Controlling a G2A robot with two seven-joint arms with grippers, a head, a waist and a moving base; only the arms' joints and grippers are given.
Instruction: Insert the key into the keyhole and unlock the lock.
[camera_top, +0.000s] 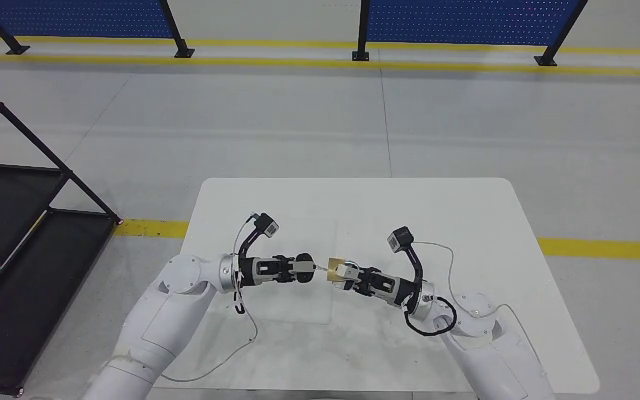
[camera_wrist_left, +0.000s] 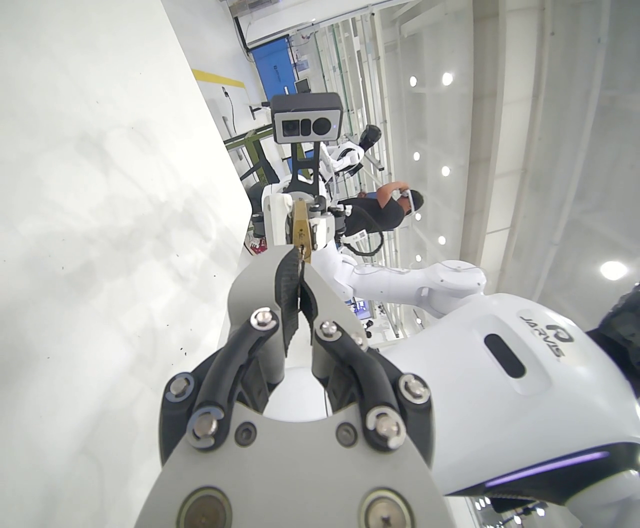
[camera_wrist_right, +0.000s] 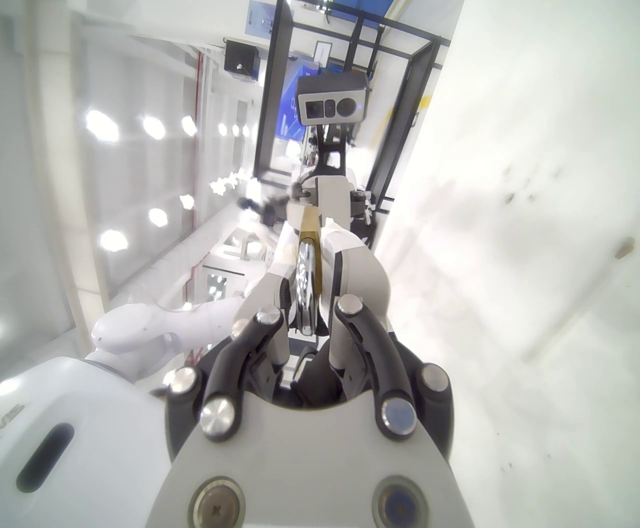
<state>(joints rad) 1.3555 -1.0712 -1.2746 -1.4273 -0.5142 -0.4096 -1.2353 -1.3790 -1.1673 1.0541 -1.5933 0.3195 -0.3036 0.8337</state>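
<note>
Insertion looks like the step in hand: the left gripper (camera_wrist_left: 298, 261) pinches the key (camera_wrist_left: 302, 257), its tip just ahead at the brass lock (camera_wrist_right: 310, 229) that the right gripper (camera_wrist_right: 309, 282) clamps above the bench (camera_top: 450, 220), and next it likely needs a straight push, then a twist.

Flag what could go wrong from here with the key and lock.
1. The right gripper holds the lock by its brass body, above the table; the body may swivel under push.
2. The left gripper pinches the key at its tips; it may slip when turned.
</note>
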